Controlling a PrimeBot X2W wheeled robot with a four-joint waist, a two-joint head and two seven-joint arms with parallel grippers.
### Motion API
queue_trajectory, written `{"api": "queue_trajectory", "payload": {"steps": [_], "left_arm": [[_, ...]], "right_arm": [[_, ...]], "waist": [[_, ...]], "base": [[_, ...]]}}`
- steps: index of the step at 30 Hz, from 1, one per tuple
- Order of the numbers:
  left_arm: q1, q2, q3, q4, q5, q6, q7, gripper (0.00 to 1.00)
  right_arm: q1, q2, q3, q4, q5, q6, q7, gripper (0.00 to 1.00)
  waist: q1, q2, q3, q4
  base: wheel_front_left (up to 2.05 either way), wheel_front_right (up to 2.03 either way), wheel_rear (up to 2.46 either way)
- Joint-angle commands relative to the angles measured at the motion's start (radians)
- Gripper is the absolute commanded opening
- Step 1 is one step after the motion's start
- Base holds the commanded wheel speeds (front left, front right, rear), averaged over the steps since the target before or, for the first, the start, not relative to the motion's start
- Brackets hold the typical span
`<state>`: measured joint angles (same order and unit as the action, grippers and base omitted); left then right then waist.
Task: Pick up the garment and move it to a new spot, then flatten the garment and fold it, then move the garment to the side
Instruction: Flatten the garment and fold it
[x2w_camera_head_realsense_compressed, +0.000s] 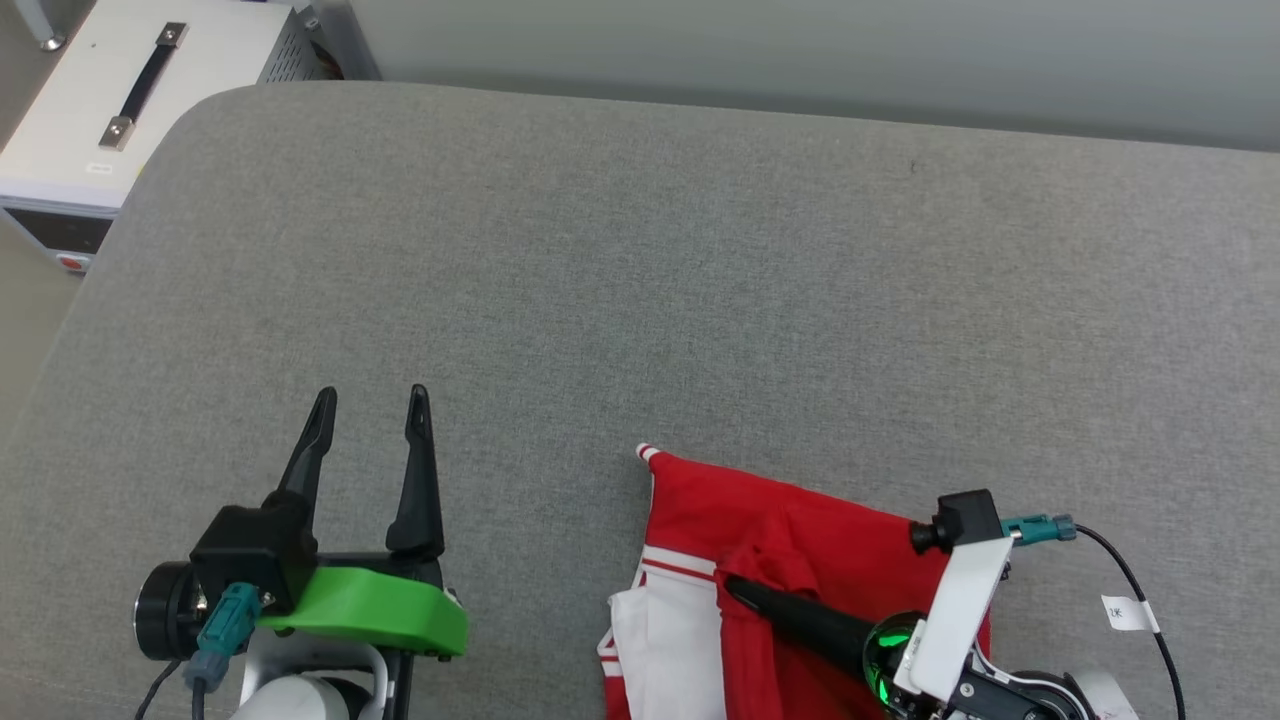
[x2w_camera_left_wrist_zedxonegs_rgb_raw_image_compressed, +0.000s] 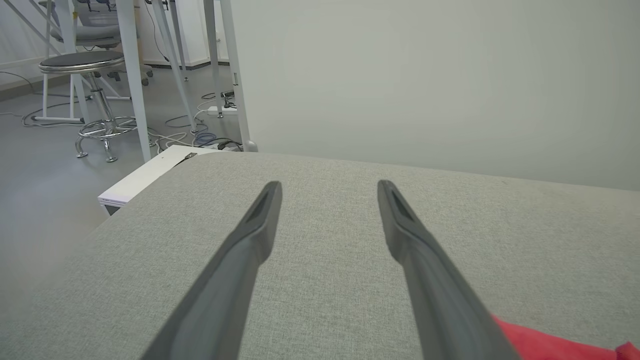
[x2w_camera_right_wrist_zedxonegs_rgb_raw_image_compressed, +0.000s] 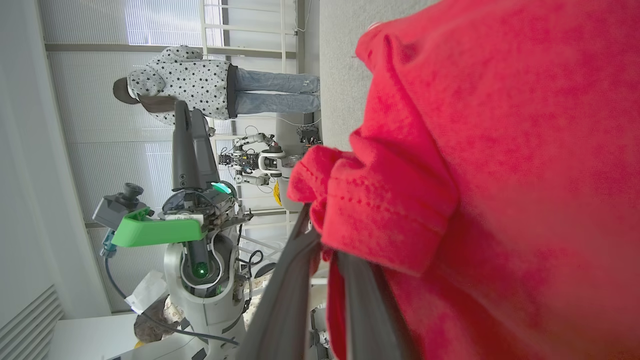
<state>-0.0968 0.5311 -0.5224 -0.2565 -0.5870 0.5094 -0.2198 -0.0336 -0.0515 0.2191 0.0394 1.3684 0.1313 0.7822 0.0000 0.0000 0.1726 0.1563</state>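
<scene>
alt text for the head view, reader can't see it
The right pincer is shut on a fold of a crumpled red and white jersey at the near right of a grey padded surface. The left pincer is open at the lower left, apart from the jersey; a white box sits past the far left corner.

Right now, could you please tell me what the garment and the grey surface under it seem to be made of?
The garment: probably soft knit cloth, matte; fuzzy nap and a stitched hem show close up. The grey surface: likely woven upholstery cloth, matte, with a fine flecked weave.
</scene>
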Motion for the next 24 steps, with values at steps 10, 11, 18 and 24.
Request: {"api": "queue_trajectory", "payload": {"steps": [10, 11, 18, 24], "left_arm": [[-0.058, -0.049, -0.003, 0.044, 0.023, -0.030, -0.027, 1.00], [-0.060, -0.053, -0.002, 0.048, 0.023, -0.032, -0.029, 1.00], [-0.063, -0.063, 0.004, 0.069, 0.027, -0.044, -0.034, 1.00], [-0.053, -0.063, 0.008, 0.080, 0.026, -0.049, -0.036, 1.00]], "right_arm": [[-0.068, -0.019, 0.081, 0.060, -0.062, -0.001, -0.092, 0.00], [-0.070, -0.021, 0.089, 0.069, -0.061, -0.001, -0.099, 0.10], [-0.085, -0.039, 0.142, 0.088, -0.056, -0.001, -0.138, 1.00], [-0.091, -0.077, 0.194, 0.051, -0.094, -0.001, -0.193, 1.00]], "waist": [[0.0000, 0.0000, 0.105, 0.037], [0.0000, 0.0000, 0.107, 0.037], [0.0000, 0.0000, 0.091, 0.031], [0.0000, 0.0000, 0.054, 0.019]], "base": [[0.00, 0.00, 0.00], [0.00, 0.00, 0.00], [0.00, 0.00, 0.00], [0.00, 0.00, 0.00]]}}
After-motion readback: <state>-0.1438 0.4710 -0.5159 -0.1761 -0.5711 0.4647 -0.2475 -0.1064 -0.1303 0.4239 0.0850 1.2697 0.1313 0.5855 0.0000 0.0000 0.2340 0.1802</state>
